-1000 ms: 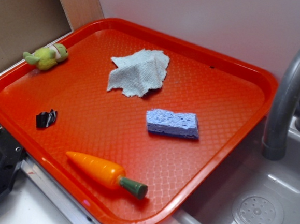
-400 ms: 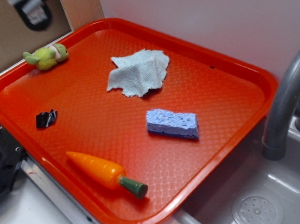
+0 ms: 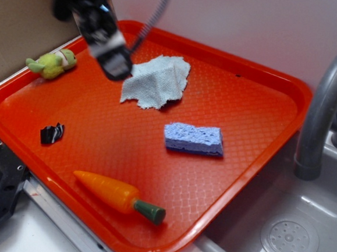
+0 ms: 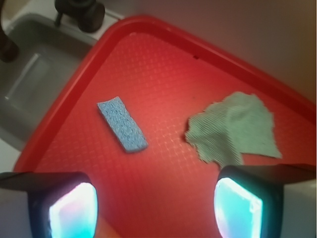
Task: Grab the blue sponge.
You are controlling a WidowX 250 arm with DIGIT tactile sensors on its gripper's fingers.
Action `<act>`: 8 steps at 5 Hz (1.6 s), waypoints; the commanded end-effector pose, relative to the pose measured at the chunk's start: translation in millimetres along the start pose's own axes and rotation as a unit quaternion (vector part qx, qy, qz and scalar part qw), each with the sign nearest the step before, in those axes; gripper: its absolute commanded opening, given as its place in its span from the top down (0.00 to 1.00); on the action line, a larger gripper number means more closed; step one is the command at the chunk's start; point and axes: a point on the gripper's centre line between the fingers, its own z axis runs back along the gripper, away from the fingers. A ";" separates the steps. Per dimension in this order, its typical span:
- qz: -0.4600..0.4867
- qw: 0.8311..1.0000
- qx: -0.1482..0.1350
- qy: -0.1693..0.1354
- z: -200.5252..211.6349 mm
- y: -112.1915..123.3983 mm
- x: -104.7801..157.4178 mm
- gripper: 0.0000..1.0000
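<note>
The blue sponge point(image 3: 194, 138) lies flat on the orange tray point(image 3: 264, 93), right of its middle; the wrist view shows the sponge point(image 4: 122, 124) ahead of the jaws and left of centre. My gripper point(image 3: 112, 63) hangs blurred above the tray's back left, beside the cloth and well apart from the sponge. In the wrist view the gripper point(image 4: 156, 208) is open, its two fingers wide apart with only bare tray between them.
A pale grey-green cloth point(image 3: 156, 80) lies crumpled at the back of the tray. A toy carrot point(image 3: 116, 195) rests near the front edge, a green plush toy point(image 3: 52, 63) at the left rim, a small black clip point(image 3: 52, 133) front left. A grey faucet point(image 3: 324, 109) and sink point(image 3: 291, 238) stand to the right.
My gripper has swung in from the top left corner to above the tray's back left, next to the cloth. The sponge and other objects have not moved.
</note>
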 end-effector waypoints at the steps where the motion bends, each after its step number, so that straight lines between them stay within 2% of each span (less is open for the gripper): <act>1: -0.024 1.000 0.002 -0.002 -30.2 -20.3 30.7 0.00; 2: -0.034 0.999 0.023 0.009 -47.0 -24.1 33.6 0.00; 3: -0.041 0.998 0.024 0.034 -69.5 -26.0 32.5 0.00; 4: -0.061 0.997 -0.004 0.052 -93.3 -33.8 27.8 0.00; 6: -0.076 0.992 0.017 0.094 -129.0 -35.9 19.0 0.00; 7: -0.079 0.992 -0.001 0.098 -137.2 -32.9 16.1 1.00; 8: -0.081 0.992 0.006 0.100 -137.9 -33.1 14.3 1.00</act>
